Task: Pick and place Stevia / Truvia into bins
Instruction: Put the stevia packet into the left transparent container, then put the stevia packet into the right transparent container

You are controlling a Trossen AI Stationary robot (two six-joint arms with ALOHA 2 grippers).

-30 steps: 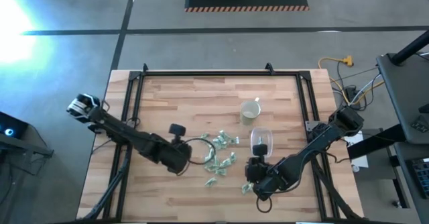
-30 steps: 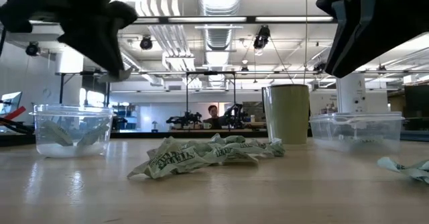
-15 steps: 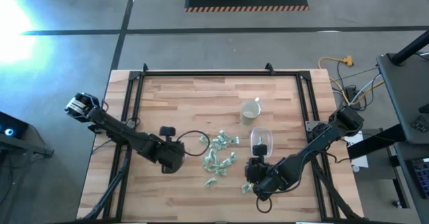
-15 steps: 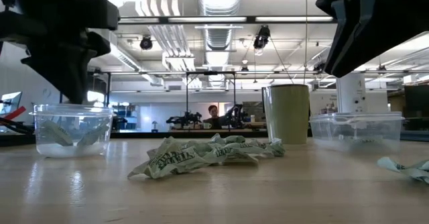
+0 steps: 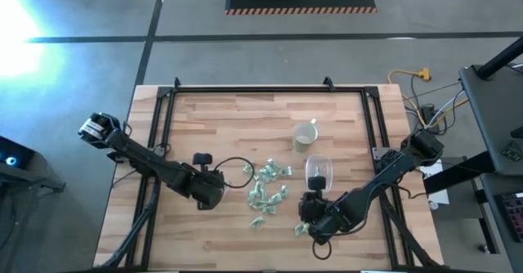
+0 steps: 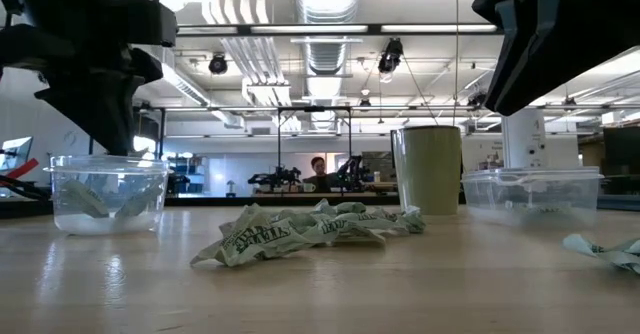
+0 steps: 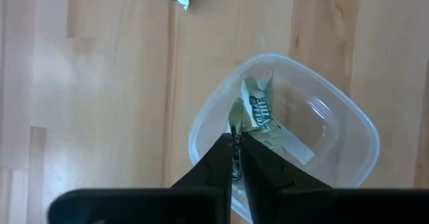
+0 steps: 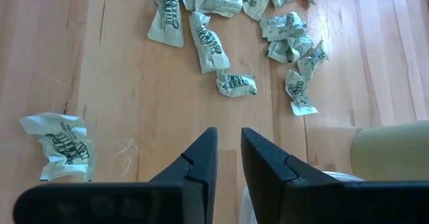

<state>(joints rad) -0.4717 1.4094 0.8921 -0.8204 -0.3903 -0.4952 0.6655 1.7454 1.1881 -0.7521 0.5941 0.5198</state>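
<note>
The left hand (image 7: 236,158) is hanging over the round bin (image 7: 285,137), its fingers pressed nearly together and pinching a packet at their tips, with more packets lying inside the tub. The right hand (image 8: 229,158) is hovering above bare worktop (image 8: 120,90) with a narrow gap between its fingers and nothing in it. Loose Stevia packets (image 5: 268,188) are lying scattered mid-worktop, between the round bin and the rectangular bin (image 5: 318,173), near a cream mug (image 5: 305,135).
</note>
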